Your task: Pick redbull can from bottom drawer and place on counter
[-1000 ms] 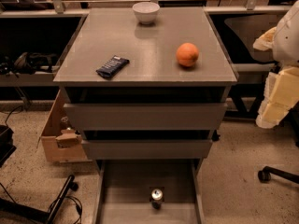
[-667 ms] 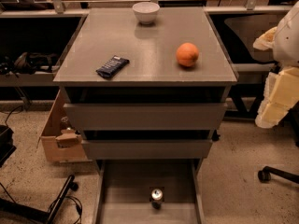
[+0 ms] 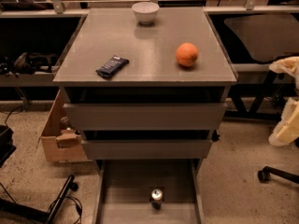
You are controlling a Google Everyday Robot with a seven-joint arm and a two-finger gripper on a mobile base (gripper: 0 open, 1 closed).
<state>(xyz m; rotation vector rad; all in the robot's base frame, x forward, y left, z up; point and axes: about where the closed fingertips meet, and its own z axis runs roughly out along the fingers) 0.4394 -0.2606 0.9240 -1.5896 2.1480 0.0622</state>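
I am seeing one redbull can (image 3: pixel 157 196), and it is standing upright on the floor of the bottom drawer (image 3: pixel 125 190), near the middle and toward the front, its shiny top facing up. That drawer is sitting pulled open, the lowest of three; the two grey-fronted drawers (image 3: pixel 145 116) above it are showing dark gaps over their fronts. On top, the one counter (image 3: pixel 149 45) is carrying three things, each a single piece and well apart from the others: one orange (image 3: pixel 187 54) on the right, one dark blue snack packet (image 3: pixel 112 66) on the left, and one white bowl (image 3: pixel 145 12) at the far edge. One cardboard box (image 3: pixel 58 139) is resting on the floor to the left of the cabinet. My claw (image 3: pixel 286 125) is hanging out at the right edge of the view, beside the cabinet and well apart from the can, showing as pale cream shapes partly cut off, and I cannot tell whether it is spread or pressed together. Against a second ago, the can, orange, packet and bowl are lying just where they were, while my arm is sitting lower and closer to the right edge
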